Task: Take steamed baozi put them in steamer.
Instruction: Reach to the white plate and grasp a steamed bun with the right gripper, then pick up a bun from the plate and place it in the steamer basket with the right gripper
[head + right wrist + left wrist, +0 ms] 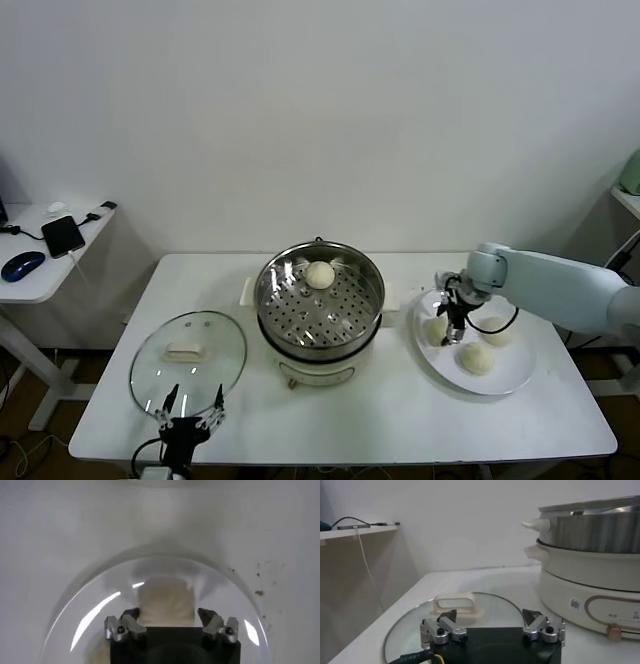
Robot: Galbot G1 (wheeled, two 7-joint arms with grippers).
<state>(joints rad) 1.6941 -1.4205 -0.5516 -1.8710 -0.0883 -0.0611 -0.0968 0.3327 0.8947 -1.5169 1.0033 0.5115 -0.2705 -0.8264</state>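
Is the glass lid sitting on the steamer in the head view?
No: the lid lies flat on the table to the robot's left of the steamer, whose tray is open with one baozi on it.

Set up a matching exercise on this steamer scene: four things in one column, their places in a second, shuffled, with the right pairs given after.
Things:
1. round cream-white dough bun alone
2. round glass lid with white handle
3. right end effector
4. left end effector

Places:
A. at the table's near edge, by the lid
B. on the perforated tray of the shiny steel steamer
C. flat on the table, robot's left of the steamer
D. down over a bun on the flat white plate

Pairs: 1-B, 2-C, 3-D, 4-A
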